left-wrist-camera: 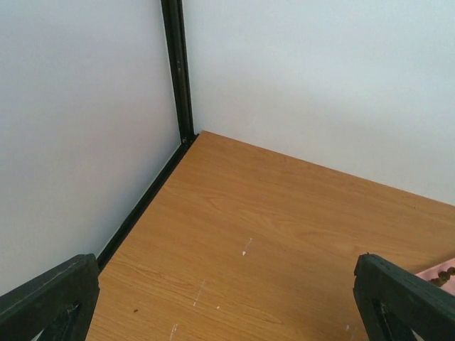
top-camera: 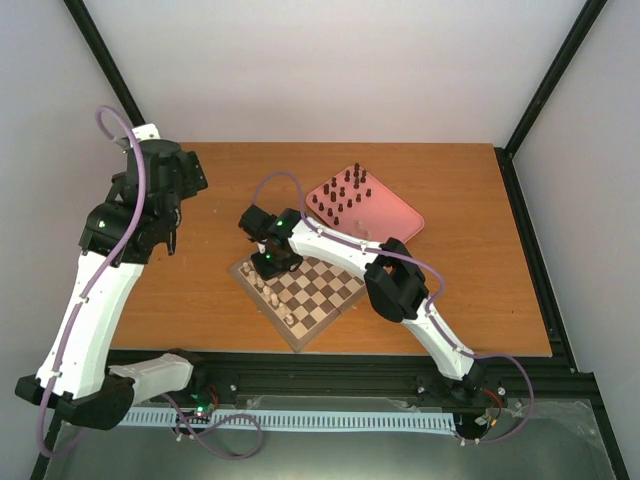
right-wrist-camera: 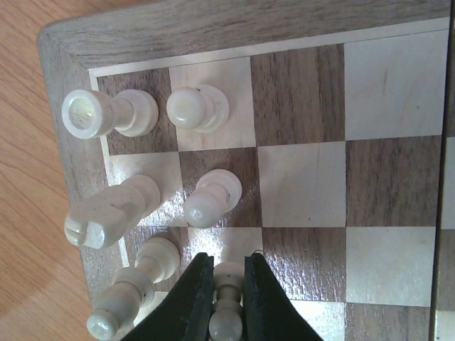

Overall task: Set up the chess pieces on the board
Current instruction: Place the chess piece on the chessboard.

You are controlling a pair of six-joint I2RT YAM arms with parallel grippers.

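Pale walls and black frame posts close in a wooden table. Far left in the overhead view, the left gripper hangs above bare tabletop, well apart from everything. Its wrist camera shows the two black fingers spread wide with nothing between them. On to centre frame: the board sits cornerwise near the table's front edge, with cream pieces lined along its left side. The right gripper is low over the board's left corner, and the wrist view has it: jaws drawn in tight on a cream pawn, pinching it from both sides. Whether its base touches the square, I can't tell. Close by stand a rook and two more pawns. Upper right, the pink tray lies just beyond the board, with dark pieces standing on it in rows.
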